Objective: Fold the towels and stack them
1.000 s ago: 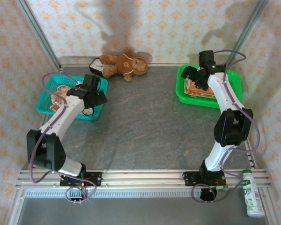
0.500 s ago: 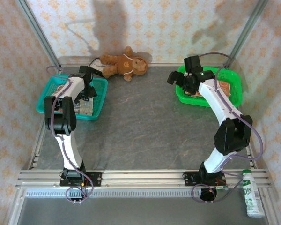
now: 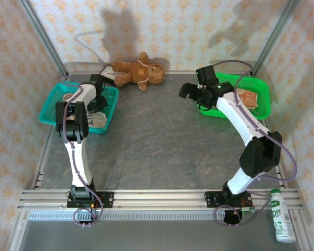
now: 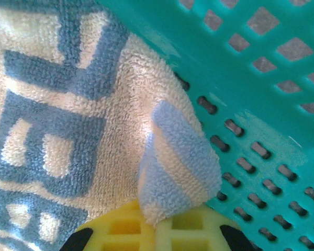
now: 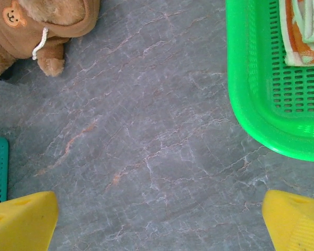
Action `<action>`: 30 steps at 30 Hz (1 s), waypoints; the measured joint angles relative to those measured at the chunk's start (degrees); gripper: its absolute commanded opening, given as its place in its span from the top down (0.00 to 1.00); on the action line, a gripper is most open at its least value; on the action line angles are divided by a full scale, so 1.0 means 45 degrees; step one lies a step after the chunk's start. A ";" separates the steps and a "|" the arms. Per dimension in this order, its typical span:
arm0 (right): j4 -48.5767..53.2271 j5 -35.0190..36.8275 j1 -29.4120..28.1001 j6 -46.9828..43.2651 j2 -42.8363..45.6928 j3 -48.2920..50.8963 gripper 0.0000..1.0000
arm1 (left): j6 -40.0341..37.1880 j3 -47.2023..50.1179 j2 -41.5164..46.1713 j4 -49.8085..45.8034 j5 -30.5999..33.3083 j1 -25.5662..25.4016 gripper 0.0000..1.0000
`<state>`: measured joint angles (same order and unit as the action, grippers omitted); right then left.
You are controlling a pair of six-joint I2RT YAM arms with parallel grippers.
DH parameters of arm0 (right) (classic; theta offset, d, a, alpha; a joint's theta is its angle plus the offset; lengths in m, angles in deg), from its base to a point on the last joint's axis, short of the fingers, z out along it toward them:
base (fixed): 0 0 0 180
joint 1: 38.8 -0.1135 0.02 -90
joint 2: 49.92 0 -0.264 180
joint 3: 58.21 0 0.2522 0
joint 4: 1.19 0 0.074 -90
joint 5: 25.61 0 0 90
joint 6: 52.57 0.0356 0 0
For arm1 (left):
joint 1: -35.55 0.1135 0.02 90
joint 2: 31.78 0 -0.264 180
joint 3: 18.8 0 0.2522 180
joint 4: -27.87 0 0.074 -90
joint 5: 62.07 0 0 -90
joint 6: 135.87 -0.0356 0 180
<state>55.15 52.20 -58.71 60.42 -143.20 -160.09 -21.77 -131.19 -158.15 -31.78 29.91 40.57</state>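
Place: you are looking at a robot test cell in a lab, dressed to seem homely.
Frame: aluminium posts [image 3: 41,35] are holding up panels [image 3: 188,31] papered in a floral print.
Mounting: the left arm [image 3: 76,151] and right arm [image 3: 251,151] are standing bolted to a slotted rail [image 3: 162,197] along the desk's [image 3: 162,141] near edge.
Props: a teddy bear [image 3: 138,70], a teal basket [image 3: 48,120] and a green basket [image 3: 267,104] are lying on the dark stone-look top.

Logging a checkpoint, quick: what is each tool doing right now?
Left tool: closed on a corner of the cream lettered towel in the teal basket.
Right tool: open, holding nothing.
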 measured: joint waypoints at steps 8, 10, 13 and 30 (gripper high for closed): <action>-0.0010 0.0049 -0.0015 0.0155 0.0170 0.0180 0.01 | 0.0209 -0.0005 0.2161 -0.0607 -0.0019 0.0160 1.00; -0.0024 0.0049 -0.0044 0.0233 0.0204 0.0180 0.01 | 0.0325 -0.0131 0.3317 -0.0831 -0.0117 0.0160 1.00; -0.0053 0.0058 -0.0053 0.0287 0.0311 0.0180 0.01 | 0.0413 -0.0602 0.5212 -0.1015 -0.0427 0.0131 1.00; -0.0325 0.1243 -0.0073 0.0661 0.3366 0.2089 0.01 | 0.1292 -0.1739 0.8854 -0.1938 -0.1632 -0.5901 1.00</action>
<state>53.69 57.80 -59.03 63.39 -128.05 -150.69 -15.96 -139.02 -118.30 -40.50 22.56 14.01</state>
